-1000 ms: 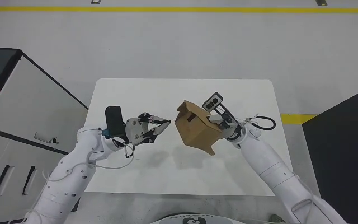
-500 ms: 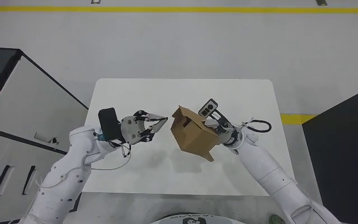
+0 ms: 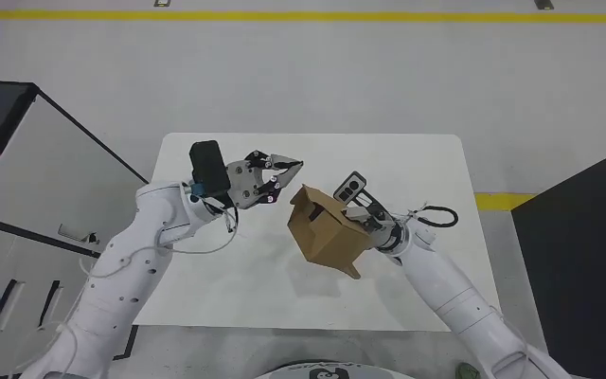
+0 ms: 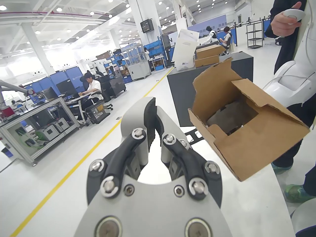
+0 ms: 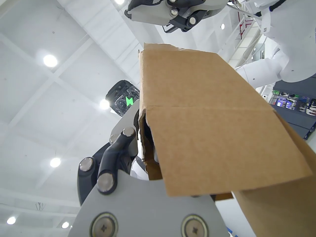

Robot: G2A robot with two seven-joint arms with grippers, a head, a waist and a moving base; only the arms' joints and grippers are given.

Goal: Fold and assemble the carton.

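A brown carton is held above the white table, tilted, with its flaps partly folded. My right gripper is shut on its right-hand wall; in the right wrist view the cardboard runs between the fingers and hides one of them. In the left wrist view the carton's open end faces the camera. My left gripper hangs just beyond the carton's upper left corner, shut and holding nothing, apart from the cardboard. Its fingertips nearly touch each other. It also appears over the carton in the right wrist view.
A light grey cabinet stands off the table's left side and a dark one off its right side. Bare tabletop lies all around under the carton.
My left gripper has risen toward the table's far side and closer to the carton's top corner. The carton has shifted slightly left and lower with the right gripper.
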